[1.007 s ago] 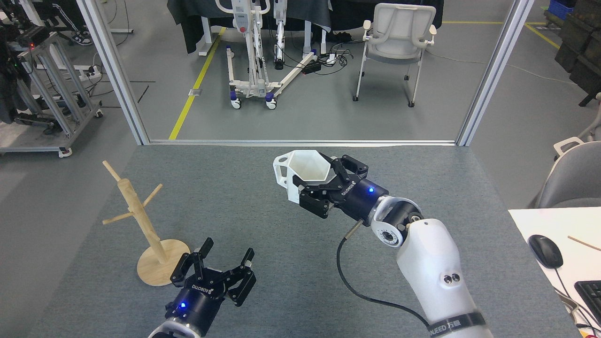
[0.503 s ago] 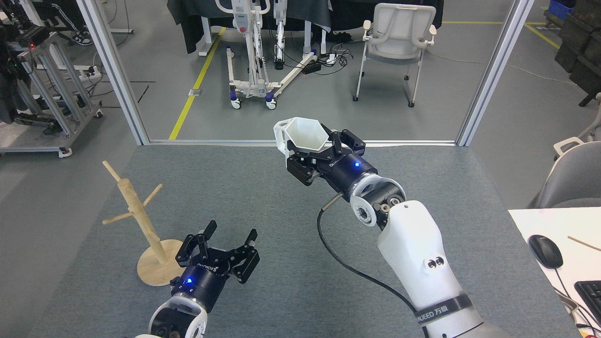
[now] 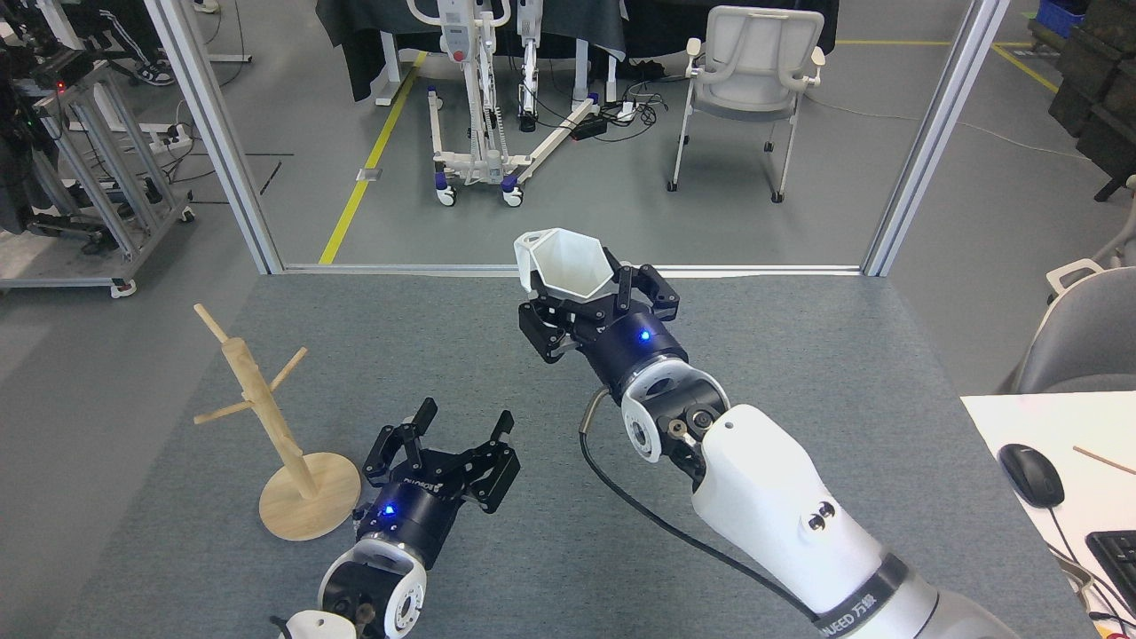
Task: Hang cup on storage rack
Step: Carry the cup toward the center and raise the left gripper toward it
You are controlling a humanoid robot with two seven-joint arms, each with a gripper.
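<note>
Head view: a grey carpeted table [image 3: 550,568] is seen filling the lower half, w/ a metal frame edge at its far side and workshop floor beyond. On that floor a white chair [image 3: 753,71] and a white wheeled lift frame [image 3: 484,106] are seen, plus a yellow floor line [image 3: 364,169] running diag. At far right a white desk corner [image 3: 1021,426] is shown w/ a black mouse [image 3: 1030,475] and part of a keyboard [image 3: 1116,559].

The right arm is brought in from bottom right, white shell then black wrist w/ a blue LED; a black cable is looped below it. The right gripper [image 3: 586,306] is held above the table's far-centre, near the far edge, and its fingers are clamped on the cup [image 3: 565,262]. The cup is held clear of the table, rim tilted toward the camera so the hexagonal opening and white inside are visible; its angular handle is pointed left.

The storage rack [image 3: 271,417] is stood on the table at left, well apart from the cup: round disc base, post leaning slightly left in view, thin pegs angled upward. No cup is hung on it.

The left gripper [image 3: 461,439] is seen low-centre, just right of the rack base, not touching it. Its fingers are spread apart, w/ nothing between them; blue LED lit on the wrist.
</note>
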